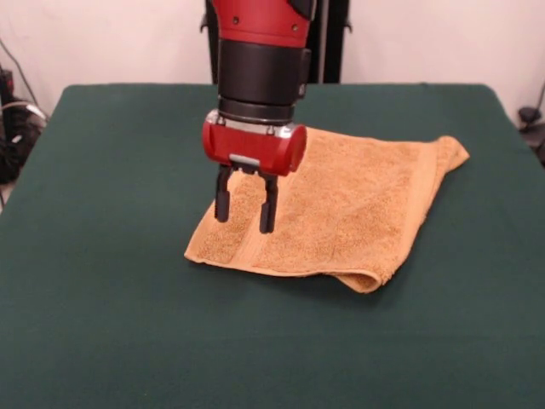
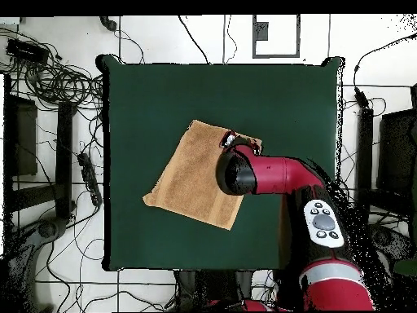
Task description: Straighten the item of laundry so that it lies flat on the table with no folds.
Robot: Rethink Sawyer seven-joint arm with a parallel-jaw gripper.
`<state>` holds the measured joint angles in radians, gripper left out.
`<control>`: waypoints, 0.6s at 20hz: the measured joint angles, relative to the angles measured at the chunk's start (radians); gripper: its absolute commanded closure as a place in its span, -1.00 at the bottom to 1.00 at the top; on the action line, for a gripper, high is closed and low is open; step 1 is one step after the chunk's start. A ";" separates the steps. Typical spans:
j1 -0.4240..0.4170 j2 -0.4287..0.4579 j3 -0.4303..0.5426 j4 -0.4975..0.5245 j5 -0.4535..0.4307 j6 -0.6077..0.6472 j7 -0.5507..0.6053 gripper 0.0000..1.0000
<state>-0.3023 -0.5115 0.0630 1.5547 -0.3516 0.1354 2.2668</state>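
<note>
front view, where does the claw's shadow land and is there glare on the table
Front view: no hard shadow from the claw; only a soft dark band shows under the towel along its near folded edge. The table looks matte, no glare. Overhead view: the arm hides part of the towel.

- The bench (image 1: 102,281) is showing a plain dark green covering across its whole top.
- An orange-tan towel (image 1: 358,213) is lying directly on it, near the middle, turned at an angle to the bench edges.
- The towel is sitting doubled over, with a rounded fold showing along its front-right edge.
- In the overhead view the bench (image 2: 138,106) is carrying only the towel (image 2: 191,175).
</note>
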 measured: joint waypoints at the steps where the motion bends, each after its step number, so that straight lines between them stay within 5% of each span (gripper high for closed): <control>1: -0.002 0.009 0.001 -0.008 -0.005 -0.004 0.000 -1.00; 12: -0.041 0.103 0.009 -0.079 -0.031 -0.050 0.000 -1.00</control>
<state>-0.3433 -0.4086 0.0716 1.4760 -0.3829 0.0852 2.2668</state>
